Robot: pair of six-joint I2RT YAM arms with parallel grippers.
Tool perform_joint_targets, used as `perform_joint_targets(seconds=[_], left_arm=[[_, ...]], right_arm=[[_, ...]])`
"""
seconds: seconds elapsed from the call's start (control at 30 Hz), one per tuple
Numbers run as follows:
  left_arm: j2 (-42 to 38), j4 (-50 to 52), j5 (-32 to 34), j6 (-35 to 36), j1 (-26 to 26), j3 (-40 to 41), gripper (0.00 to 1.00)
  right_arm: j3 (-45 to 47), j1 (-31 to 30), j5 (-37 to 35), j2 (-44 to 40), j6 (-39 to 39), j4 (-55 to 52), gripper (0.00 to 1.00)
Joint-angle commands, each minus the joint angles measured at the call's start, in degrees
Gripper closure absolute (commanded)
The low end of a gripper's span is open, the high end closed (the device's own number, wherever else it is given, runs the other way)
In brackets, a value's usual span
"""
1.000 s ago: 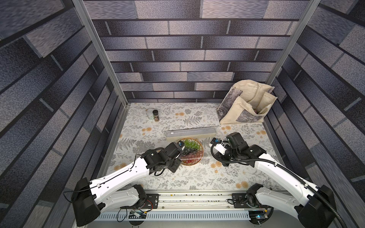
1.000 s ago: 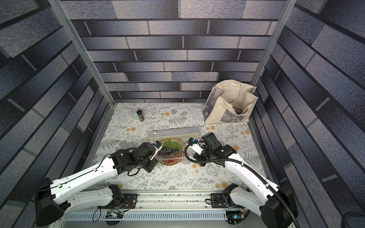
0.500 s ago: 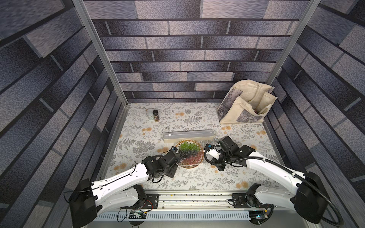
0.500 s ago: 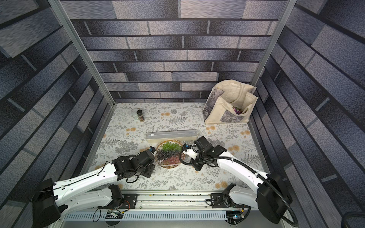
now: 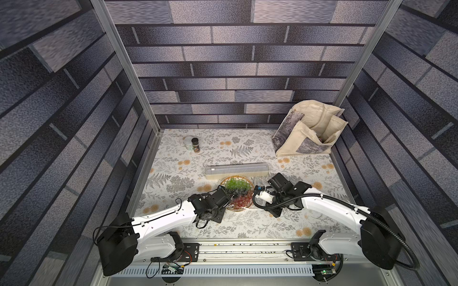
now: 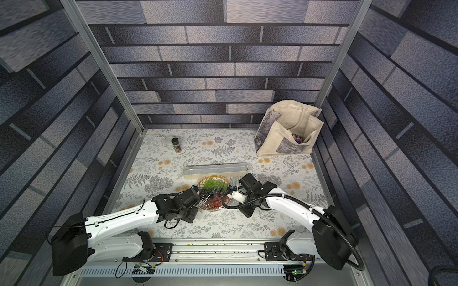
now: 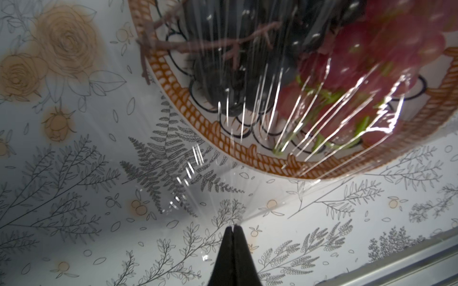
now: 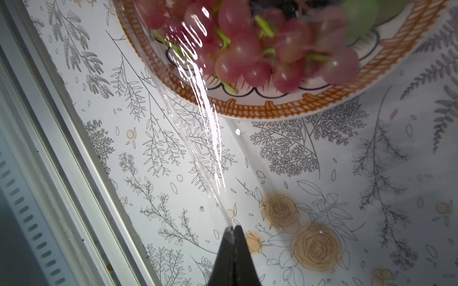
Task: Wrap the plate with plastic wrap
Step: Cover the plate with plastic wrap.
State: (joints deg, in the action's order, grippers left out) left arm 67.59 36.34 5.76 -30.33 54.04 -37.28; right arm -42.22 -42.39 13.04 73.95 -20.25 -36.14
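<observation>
**Plate** [image 5: 236, 176] [image 6: 214, 176]: round, with a tan wicker-pattern rim [image 7: 247, 151] [image 8: 272, 109]. It lies flat on the tabletop [image 5: 247, 222] near the middle, between the two arms' ends. It carries grapes [image 8: 247, 57] in green, black and red bands.

**Plastic wrap** [image 7: 285, 99] [image 8: 198, 74]: clear, glossy film, creased into long bright streaks. It is drawn over the black and red grapes and past the plate's rim on the side nearer the arm bases. From there it narrows to two gathered ends, each raised off the tabletop.

**Left gripper** [image 7: 233, 226]: jaws pressed together, pinching one gathered end of the film just outside the rim.

**Right gripper** [image 8: 234, 226]: jaws pressed together on the other end, which runs to them as a thin twisted strand.

**Box** [image 5: 236, 170]: long, narrow and cream with a grey top. It lies crosswise just beyond the plate; whether the two touch cannot be told.

**Cloth bag** [image 5: 309, 133]: beige, slumped in the far right corner.

**White jar** [image 5: 188, 143] and **dark-capped bottle** [image 5: 195, 146]: side by side, far left, well apart from the plate.
</observation>
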Motion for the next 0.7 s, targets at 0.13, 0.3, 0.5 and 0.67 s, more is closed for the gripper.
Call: perform_joint_targets(seconds=[0.13, 0.3, 0.5, 0.67], left_arm=[[1.5, 3.41, -1.43, -1.82, 0.04, 0.22, 1.0], [1.63, 3.85, -1.3, -2.49, -1.32, 0.61, 1.0], [2.05, 3.56, -2.23, -2.24, -4.06, 0.98, 1.0], [4.65, 2.09, -4.48, -0.33, -6.17, 0.2, 1.0]], right_arm=[[-0.7, -0.49, -4.16, 3.72, -3.27, -3.71, 1.0], [-1.61, -0.49, -5.06, 7.17, -3.53, -1.79, 1.0], [-2.23, -0.45, -6.32, 10.63, -1.76, 3.32, 1.0], [-1.73, -0.49, -6.25, 12.93, 2.25, 9.17, 1.0]])
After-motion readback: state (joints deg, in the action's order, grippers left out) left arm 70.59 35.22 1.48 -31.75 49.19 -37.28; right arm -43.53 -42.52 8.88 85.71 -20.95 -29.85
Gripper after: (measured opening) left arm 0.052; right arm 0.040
